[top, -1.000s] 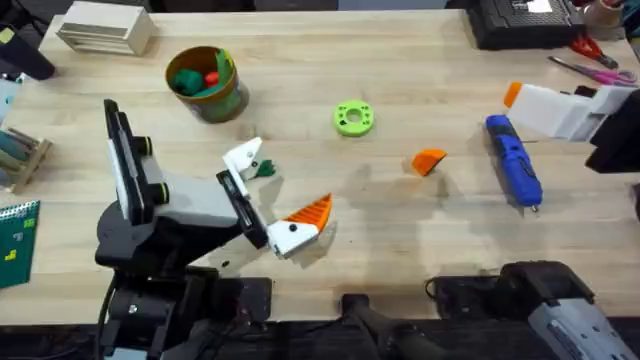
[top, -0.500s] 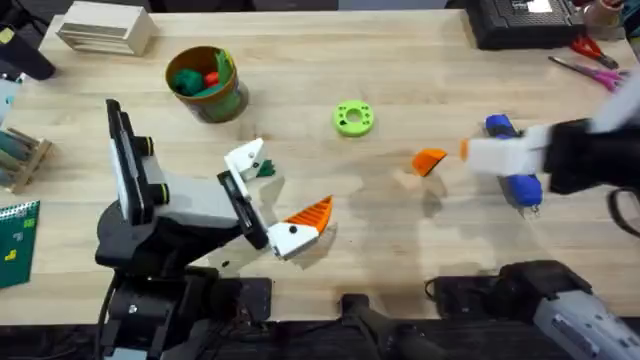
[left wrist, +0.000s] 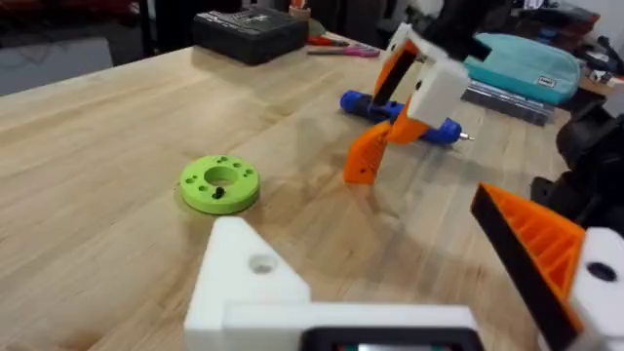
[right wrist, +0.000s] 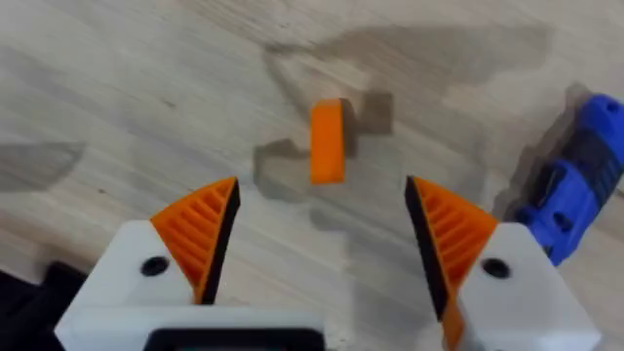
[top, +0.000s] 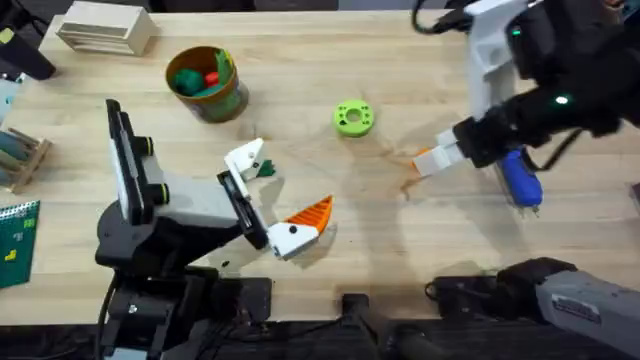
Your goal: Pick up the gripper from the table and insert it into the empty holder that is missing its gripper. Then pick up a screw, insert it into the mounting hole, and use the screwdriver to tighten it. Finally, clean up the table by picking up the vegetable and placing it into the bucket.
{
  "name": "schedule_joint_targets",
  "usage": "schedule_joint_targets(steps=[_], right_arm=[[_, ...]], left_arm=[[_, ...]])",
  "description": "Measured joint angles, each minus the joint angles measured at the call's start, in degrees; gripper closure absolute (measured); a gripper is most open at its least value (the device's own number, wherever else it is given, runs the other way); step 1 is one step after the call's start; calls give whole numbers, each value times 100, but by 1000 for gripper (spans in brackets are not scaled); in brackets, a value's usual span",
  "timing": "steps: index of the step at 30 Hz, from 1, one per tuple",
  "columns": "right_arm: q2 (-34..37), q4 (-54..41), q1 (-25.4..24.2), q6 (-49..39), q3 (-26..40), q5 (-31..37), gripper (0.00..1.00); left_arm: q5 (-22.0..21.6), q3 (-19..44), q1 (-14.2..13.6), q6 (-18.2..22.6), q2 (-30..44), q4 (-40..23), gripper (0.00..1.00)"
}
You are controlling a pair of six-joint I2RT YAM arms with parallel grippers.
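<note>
The gripper, a small orange fin, stands on edge on the table right of centre. My right gripper hovers just over it, open, and the fin shows a little beyond the gap between its orange pads. In the left wrist view the fin stands under the right gripper. My left gripper rests open at lower left; one finger is a bare white holder, the other carries an orange pad. The blue screwdriver lies just right of the fin. The vegetable lies by the bare holder. The bucket stands at the back left.
A round green disc lies behind the middle of the table. A beige box sits at the back left corner. In the left wrist view, scissors and a black case lie at the far edge.
My right arm swung in from the right edge, past the screwdriver, and now hangs over the orange fin. The left arm and the other objects have not moved.
</note>
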Motion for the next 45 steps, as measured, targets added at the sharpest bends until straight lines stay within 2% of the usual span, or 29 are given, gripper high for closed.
schedule_joint_targets(steps=[5,6,7,8,14,25,26,27,28,33,36,40,43,45], right_arm=[[508,97,20,-405,0,53,35],[573,98,20,-443,0,63,68],[703,129,20,-519,0,78,196],[724,146,20,-538,0,90,228],[732,196,20,-583,0,92,276],[898,269,20,-603,0,90,429],[898,269,20,-598,0,79,593],[898,277,20,-576,3,26,945],[878,177,20,-562,105,-22,984],[407,-403,18,-562,654,-44,985],[-175,-649,19,-562,982,-63,985],[-1076,-828,-68,-562,1073,-269,985],[-1594,-624,-398,-560,1055,-702,985],[-1909,150,-716,-457,827,-1275,985]], left_arm=[[0,0,0,0,1,0,14],[0,0,0,0,0,0,14],[0,0,0,0,2,0,13],[0,0,0,0,2,0,14],[0,0,0,0,2,0,14],[0,0,0,1,2,0,13],[0,0,0,0,1,0,14],[0,0,0,0,2,0,14],[0,0,0,0,1,0,14],[0,0,0,0,2,0,14],[0,0,0,1,1,0,14],[0,0,0,0,1,0,14],[0,0,0,0,1,0,14],[0,0,0,0,2,0,14]])
